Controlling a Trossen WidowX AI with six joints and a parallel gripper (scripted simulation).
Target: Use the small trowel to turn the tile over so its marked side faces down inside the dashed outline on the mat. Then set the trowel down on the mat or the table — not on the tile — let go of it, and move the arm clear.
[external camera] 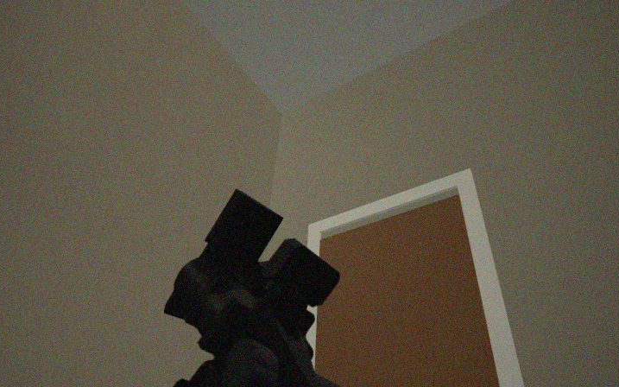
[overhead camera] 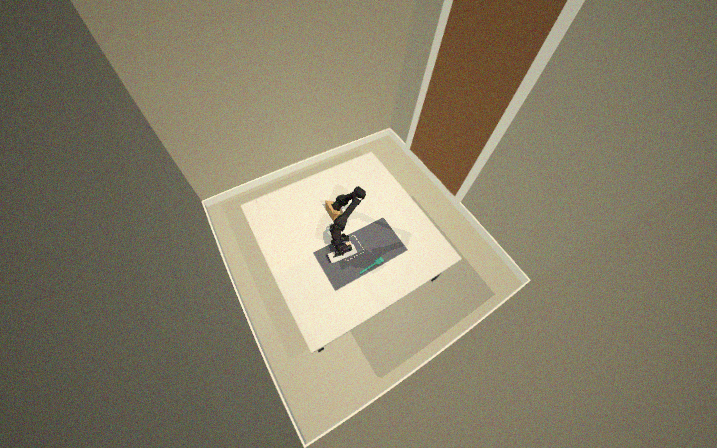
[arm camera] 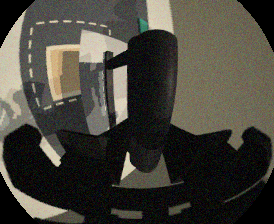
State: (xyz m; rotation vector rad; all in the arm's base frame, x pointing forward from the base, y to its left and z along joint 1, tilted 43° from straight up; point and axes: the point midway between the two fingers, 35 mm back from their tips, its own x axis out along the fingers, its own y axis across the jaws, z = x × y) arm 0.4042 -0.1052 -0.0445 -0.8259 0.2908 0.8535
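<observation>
My gripper is shut on the black handle of the trowel. The trowel's broad, shiny pale blade stands left of the handle in the wrist view and reaches over part of the dashed outline. The tile, pale tan with a light rim, shows inside the outline just left of the blade. The blade hides the tile's right side from the wrist camera, and shade falls on part of it. I cannot make out the mark, nor whether blade and tile touch. In the top view my gripper covers much of this area.
The dark grey mat lies on the white table. A green tool lies at the mat's edge. A tan block stands by the arm's base. The exterior view shows only dark arm parts, walls and a door.
</observation>
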